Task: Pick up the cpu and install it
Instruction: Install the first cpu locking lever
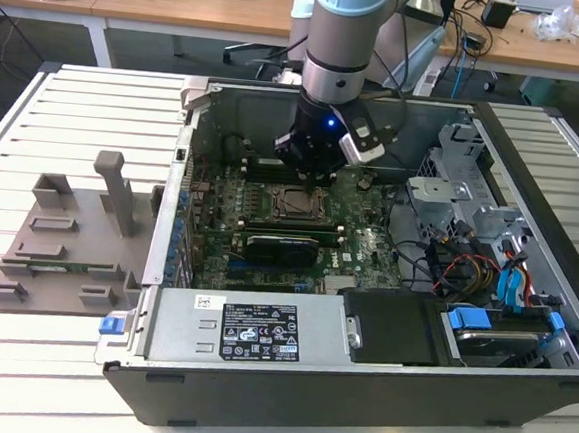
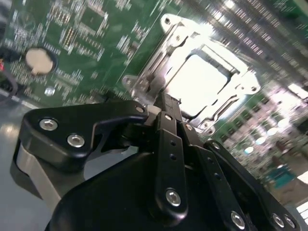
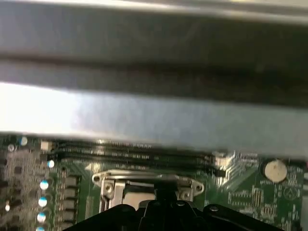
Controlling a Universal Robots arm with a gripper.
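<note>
The claw (image 2: pixel 166 108) is seen clenched, just above the cpu (image 2: pixel 199 82) in its socket (image 2: pixel 166 62); pins could be bent if pushed crooked.

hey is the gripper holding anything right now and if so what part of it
No, it is holding nothing. The gripper hangs just over the socket frame on the motherboard, and a bright square, likely the cpu, lies in that frame.

Motherboard (image 2: pixel 96 43) print smeared by blur.
</note>
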